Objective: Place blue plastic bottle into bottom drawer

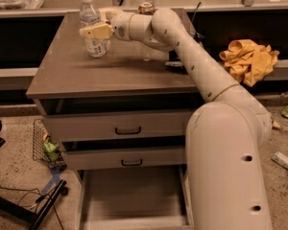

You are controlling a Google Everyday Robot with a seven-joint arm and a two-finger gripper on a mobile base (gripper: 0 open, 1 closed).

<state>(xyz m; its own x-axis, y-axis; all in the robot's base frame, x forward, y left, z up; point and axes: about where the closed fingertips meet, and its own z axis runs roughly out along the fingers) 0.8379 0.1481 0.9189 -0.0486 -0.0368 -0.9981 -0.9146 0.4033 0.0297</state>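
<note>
The blue plastic bottle [90,14], clear with a white cap and a pale label, stands upright at the far left of the cabinet top [110,73]. My gripper [92,23] has reached in from the right and is open, with one finger [97,31] in front of the bottle's label and the other behind it. The bottle rests on the top. The bottom drawer [134,195] is pulled out at floor level, and its flat grey floor is bare.
A brown-orange can [146,7] stands at the back of the top. A dark object [175,62] lies under my arm at the right. The two upper drawers [128,128] stand slightly ajar. A yellow cloth [249,56] lies at the right, and a wire basket [43,145] and cables at the left.
</note>
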